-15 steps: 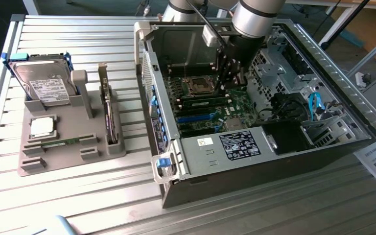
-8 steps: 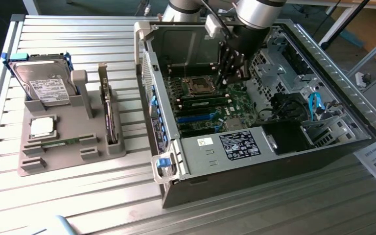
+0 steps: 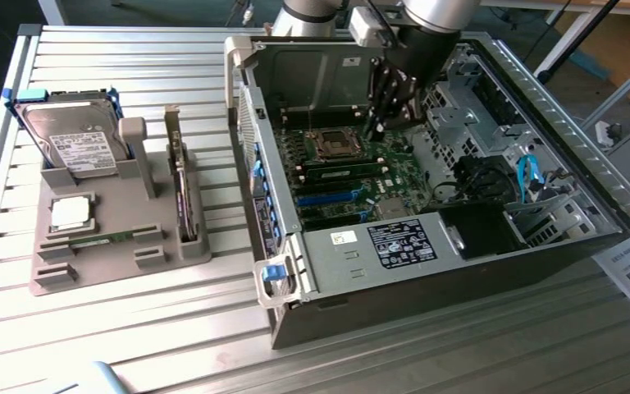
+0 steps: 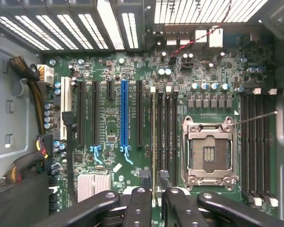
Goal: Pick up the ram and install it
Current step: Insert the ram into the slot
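The ram (image 3: 102,239) lies flat in the grey parts tray (image 3: 85,277) at the exterior view's left, just in front of the square processor chip (image 3: 70,213). The gripper (image 3: 384,123) (image 4: 155,182) is well apart from it, inside the open computer case (image 3: 577,156). It hangs over the memory slots (image 4: 167,132) beside the empty CPU socket (image 4: 209,149), jaws partly spread and gripping nothing.
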### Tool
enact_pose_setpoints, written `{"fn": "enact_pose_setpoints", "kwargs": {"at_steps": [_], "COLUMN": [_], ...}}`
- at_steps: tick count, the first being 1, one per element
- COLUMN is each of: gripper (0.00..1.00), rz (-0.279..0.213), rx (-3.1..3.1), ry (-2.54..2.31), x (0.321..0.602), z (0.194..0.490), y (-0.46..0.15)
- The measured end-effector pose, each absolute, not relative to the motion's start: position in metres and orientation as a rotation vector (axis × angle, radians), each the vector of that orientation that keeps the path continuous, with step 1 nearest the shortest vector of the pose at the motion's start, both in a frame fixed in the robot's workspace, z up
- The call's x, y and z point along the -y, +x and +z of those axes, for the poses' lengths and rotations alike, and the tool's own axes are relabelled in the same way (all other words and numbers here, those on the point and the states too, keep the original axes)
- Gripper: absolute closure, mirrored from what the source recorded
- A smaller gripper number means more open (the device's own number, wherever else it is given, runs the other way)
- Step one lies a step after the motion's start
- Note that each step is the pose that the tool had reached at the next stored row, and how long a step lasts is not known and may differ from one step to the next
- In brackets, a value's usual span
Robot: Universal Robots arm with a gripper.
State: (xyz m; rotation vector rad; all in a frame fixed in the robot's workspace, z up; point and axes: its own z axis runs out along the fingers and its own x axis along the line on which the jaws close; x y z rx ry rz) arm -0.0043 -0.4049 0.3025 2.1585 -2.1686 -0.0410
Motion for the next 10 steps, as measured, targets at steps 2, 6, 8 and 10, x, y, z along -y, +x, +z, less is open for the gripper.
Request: {"fn": "enact_pose_setpoints", "kwargs": {"at_steps": [2,6,8,10], "gripper": [0.8,0.8,0.8,0.8], "rz": [-0.046,-0.054,-0.056,-0.061], "rx": [2.166,2.162,2.161,2.159], "ry": [2.156,2.152,2.151,2.149], "x": [0.405,0.405,0.405,0.405], "z": [0.308,0.315,0.318,0.325], "y": [-0.004,-0.003,-0.003,-0.003]}}
